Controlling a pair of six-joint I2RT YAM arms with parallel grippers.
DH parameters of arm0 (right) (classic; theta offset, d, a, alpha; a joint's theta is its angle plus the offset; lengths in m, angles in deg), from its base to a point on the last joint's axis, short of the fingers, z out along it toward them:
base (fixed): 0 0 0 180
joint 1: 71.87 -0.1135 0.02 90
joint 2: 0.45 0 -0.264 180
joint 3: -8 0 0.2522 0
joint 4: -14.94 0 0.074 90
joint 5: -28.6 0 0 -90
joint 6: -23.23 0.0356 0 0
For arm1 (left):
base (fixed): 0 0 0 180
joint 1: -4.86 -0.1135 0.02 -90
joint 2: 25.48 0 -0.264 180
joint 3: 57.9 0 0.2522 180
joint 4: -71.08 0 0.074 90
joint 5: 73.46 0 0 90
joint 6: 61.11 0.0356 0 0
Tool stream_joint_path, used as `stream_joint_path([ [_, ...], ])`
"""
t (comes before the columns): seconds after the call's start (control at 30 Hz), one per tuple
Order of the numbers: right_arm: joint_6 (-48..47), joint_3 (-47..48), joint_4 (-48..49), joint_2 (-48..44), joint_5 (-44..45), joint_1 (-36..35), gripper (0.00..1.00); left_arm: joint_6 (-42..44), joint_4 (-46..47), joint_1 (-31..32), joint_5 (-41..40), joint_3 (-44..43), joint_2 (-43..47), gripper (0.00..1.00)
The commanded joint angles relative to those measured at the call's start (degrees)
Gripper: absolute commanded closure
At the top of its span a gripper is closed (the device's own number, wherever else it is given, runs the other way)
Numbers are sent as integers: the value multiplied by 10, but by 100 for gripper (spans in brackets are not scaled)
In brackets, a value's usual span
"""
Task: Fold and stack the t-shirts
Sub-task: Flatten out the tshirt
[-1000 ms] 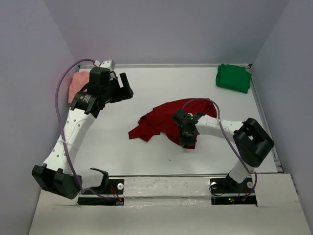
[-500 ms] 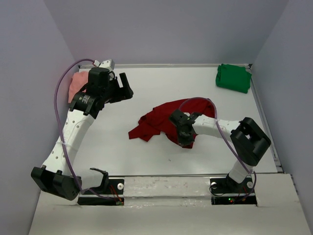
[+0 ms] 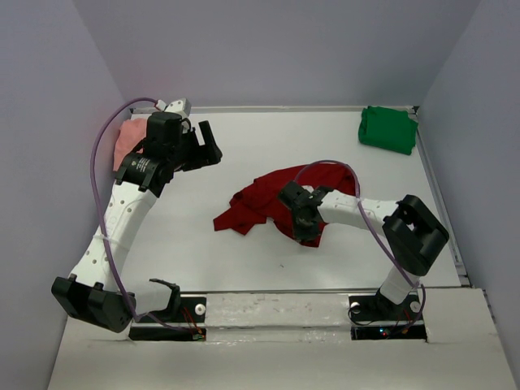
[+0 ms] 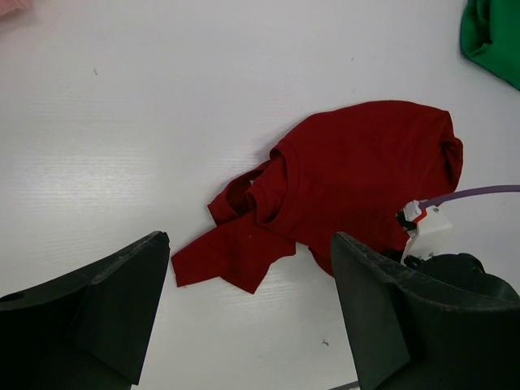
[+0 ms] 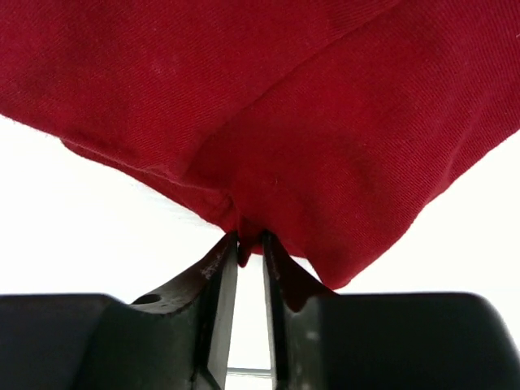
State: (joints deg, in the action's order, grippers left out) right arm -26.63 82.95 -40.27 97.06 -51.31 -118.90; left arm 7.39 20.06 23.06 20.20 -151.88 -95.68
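Flattening step, I'd say: right pincer [image 5: 250, 242] pinches crumpled red shirt [image 3: 264, 199] at middle of table [image 3: 244, 138], left pincer [image 4: 248, 244] wide, empty; next needs a tug to spread it; green shirt [image 3: 387, 128], pink shirt [image 3: 127, 143] in table's far corners.

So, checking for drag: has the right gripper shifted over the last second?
Yes. The right gripper, pinching the dark red cloth t-shirt, has slid slightly left, away from the folded bright green t-shirt.
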Motion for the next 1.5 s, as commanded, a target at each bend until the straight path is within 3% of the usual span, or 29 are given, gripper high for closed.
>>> stream_joint_path([
  [0.0, 6, 10, -2, -7, 8, -5, 68, 11, 16, -4, 12, 5, 15, 10],
  [0.13, 5, 9, -2, -10, 9, -5, 69, 14, 15, -4, 8, 1, 12, 10],
  [0.3, 4, 12, 1, 0, 5, -5, 82, 14, 17, -4, 11, 3, 6, 10],
  [0.43, 2, 12, 4, 6, -1, -5, 99, 15, 19, -4, 12, 8, 6, 10],
  [0.73, 9, 16, 4, 2, 12, -11, 100, 12, 29, -4, 17, 20, 1, 10],
  [0.87, 20, 59, -52, -24, 79, -38, 100, 10, 32, -4, 23, 31, -2, 10],
  [1.13, 22, 320, -294, -43, 228, -79, 100, 9, 46, 3, 24, 74, -3, 10],
  [1.37, -48, 542, -396, -15, 351, -79, 100, 7, 49, 8, 2, 111, 21, 10],
  [1.47, -99, 702, -437, 22, 419, -79, 100, 10, 33, 10, -6, 113, 30, 10],
])
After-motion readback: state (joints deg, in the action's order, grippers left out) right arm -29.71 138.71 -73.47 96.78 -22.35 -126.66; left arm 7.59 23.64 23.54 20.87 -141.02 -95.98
